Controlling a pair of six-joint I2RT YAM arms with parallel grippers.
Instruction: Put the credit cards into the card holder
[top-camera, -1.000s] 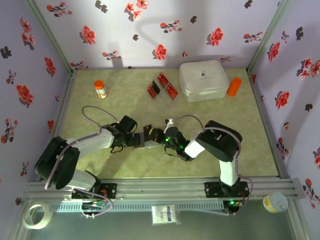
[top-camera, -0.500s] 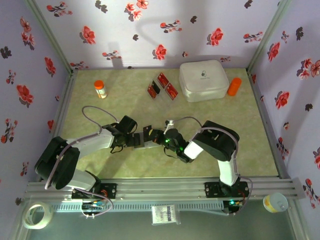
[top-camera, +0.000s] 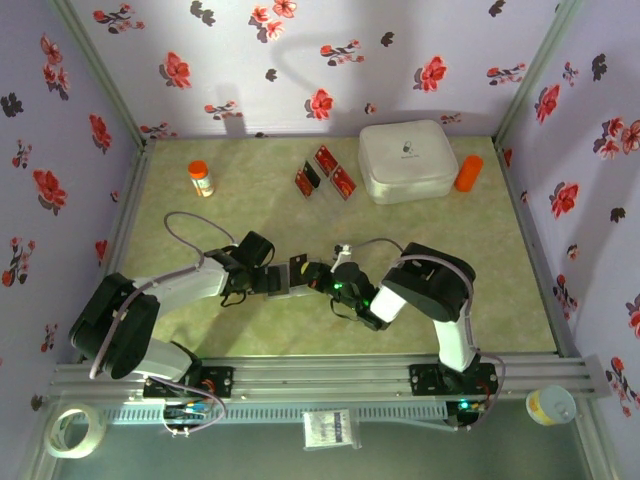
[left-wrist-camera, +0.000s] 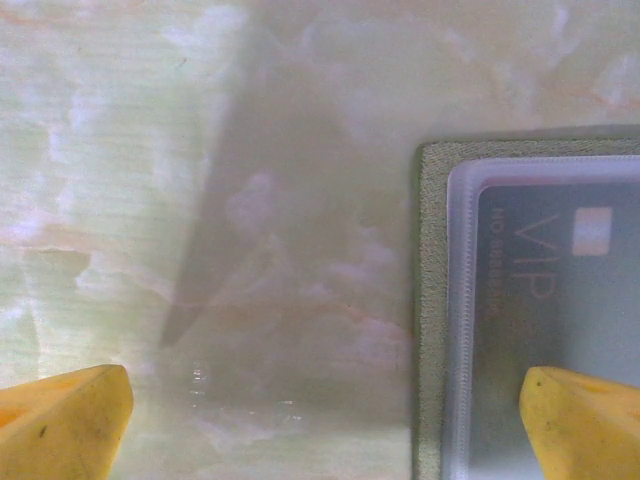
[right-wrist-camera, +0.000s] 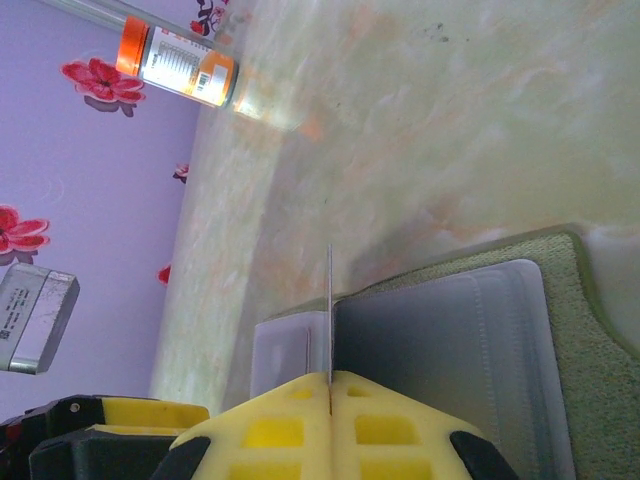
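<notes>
The card holder lies open on the table, olive-green outside with grey clear sleeves. One sleeve has a grey "VIP" card in it. My right gripper is shut on a thin credit card, seen edge-on, standing upright over the holder's sleeves. My left gripper is open. Its right finger is over the holder, its left finger over bare table. Both grippers meet over the holder at table centre. Three red credit cards lie at the back.
A big white rounded box stands at the back right with an orange object beside it. An orange-capped bottle stands at the back left. Flowered walls close off three sides.
My right gripper has shifted a little down and toward the front, with the card still in it. The left arm has not moved.
</notes>
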